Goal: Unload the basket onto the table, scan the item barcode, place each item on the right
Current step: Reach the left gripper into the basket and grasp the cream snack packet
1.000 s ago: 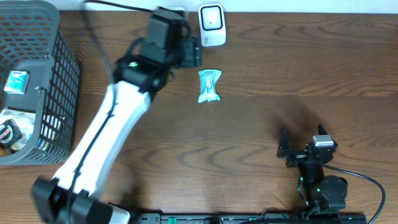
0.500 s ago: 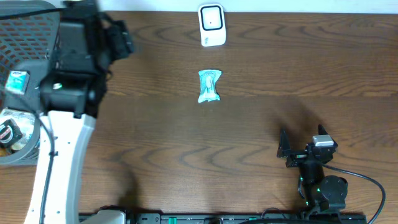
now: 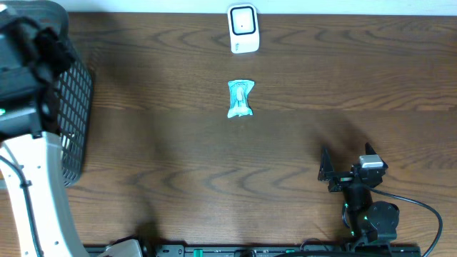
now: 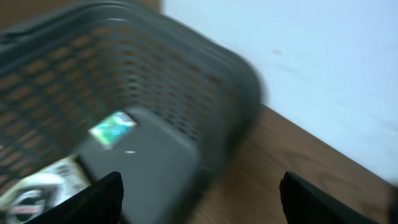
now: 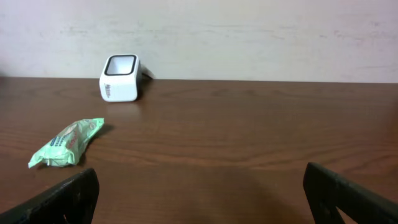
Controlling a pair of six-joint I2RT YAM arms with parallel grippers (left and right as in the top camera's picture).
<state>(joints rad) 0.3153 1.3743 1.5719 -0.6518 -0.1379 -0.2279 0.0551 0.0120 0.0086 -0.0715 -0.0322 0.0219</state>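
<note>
**Left arm over the basket (image 3: pixel 75 107)**

The left pincer (image 4: pixel 199 202) hangs above the basket, jaws apart and empty (probably hunting an item). The green packet (image 3: pixel 240 98) lies on the counter (image 3: pixel 321 86) near the white scanner (image 3: pixel 243 28), handy for scanning. The right pincer (image 5: pixel 199 193) idles, wide apart.

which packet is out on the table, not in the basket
The green packet near the white scanner: it lies alone on the wood, while the teal packet sits inside the grey basket.
</note>
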